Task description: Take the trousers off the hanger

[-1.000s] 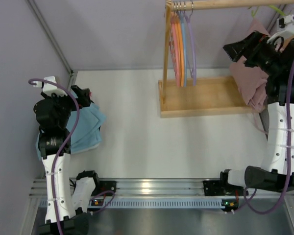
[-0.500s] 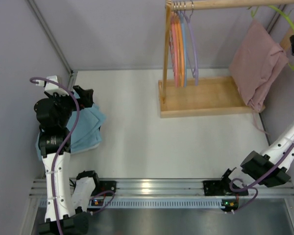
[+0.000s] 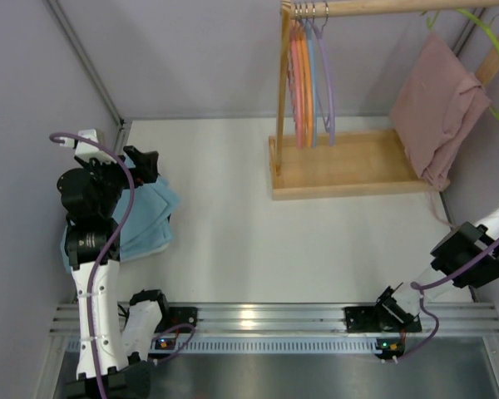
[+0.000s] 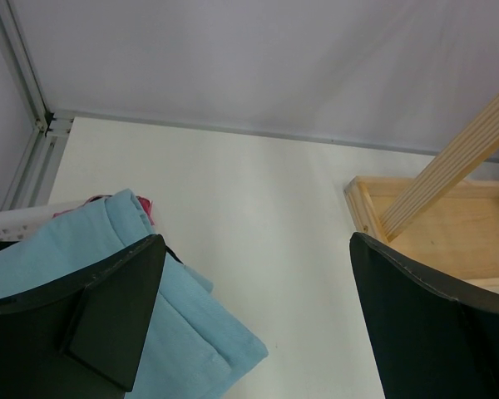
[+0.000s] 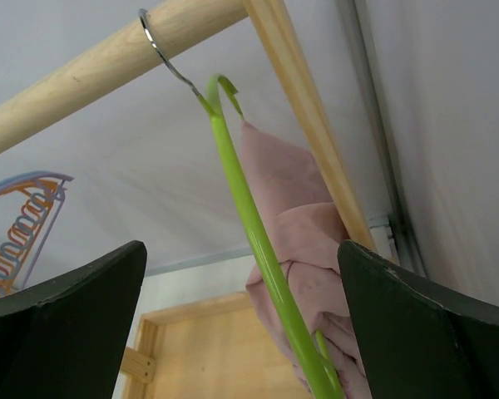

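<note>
Trousers (image 3: 439, 108) hung folded over the green hanger (image 5: 249, 216); soft and limp, I judged, best pinched at the lower fold; my right hand (image 5: 243, 291) gaped below the hanger, left hand (image 4: 258, 316) also apart.

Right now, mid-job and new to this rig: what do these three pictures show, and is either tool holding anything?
Two robot arms stand at the near edge of the white table. One picture looks down on both from above. The other two come from a camera on each wrist, its dark fingers at the bottom corners. The left tool is open above a blue folded cloth on the table. The right tool is open, looking up at the green hanger, which hangs from the wooden rail and carries the pink trousers. Neither holds anything.
</note>
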Tool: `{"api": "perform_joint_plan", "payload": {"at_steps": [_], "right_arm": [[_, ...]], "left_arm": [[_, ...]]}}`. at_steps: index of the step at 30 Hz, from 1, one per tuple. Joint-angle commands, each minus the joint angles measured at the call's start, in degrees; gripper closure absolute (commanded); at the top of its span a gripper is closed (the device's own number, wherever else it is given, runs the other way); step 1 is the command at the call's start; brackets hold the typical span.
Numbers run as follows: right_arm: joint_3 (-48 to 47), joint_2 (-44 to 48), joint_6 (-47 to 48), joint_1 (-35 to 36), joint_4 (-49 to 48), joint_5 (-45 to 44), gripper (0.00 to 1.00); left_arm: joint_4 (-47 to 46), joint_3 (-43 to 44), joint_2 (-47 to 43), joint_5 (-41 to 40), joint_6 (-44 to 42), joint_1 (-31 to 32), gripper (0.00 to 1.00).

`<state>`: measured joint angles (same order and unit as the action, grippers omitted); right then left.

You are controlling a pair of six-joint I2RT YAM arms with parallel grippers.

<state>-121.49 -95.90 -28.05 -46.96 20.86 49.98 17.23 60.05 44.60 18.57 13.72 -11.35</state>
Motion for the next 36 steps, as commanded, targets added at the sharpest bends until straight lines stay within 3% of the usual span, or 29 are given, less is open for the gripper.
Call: {"api": "perform_joint_plan", "payload": {"at_steps": [1,7,16,22,28,33,36], "right_arm": [[-2.96,-0.69,-1.83,2.92,-3.02,0.66,0.01],[-2.26,-1.75,1.68,9.51,-1.61,-4.35,0.01],[-4.45,-4.47,-0.86,14.79,-3.37,-9.26,0.13],[-4.02,-5.35,-3.31,17.6,-4.33,-12.54,0.44],[-4.1,-6.58,-8.06,19.36,-8.2,-11.83,0.62],[-4.1,-6.5,-13.16,19.36,-10.93,-10.52,0.89],[-3.49,-5.27,-18.25,19.27,-13.47,-8.77,0.96]], "left_arm": [[-1.59,2.26,-1.18,0.07,0.61,0.19,0.01],[-1.59,2.52,-2.15,-0.11,0.44,0.19,0.01],[-1.06,2.97,-2.06,-0.81,-0.44,0.19,0.01],[-1.24,3.58,-1.8,-0.46,-0.09,0.19,0.01],[-1.15,3.41,-1.88,-0.9,-0.27,0.19,0.01],[-1.15,3.32,-1.97,-1.08,-0.36,0.11,0.01],[-1.24,3.67,-1.97,-1.17,-0.18,0.11,0.01]]}}
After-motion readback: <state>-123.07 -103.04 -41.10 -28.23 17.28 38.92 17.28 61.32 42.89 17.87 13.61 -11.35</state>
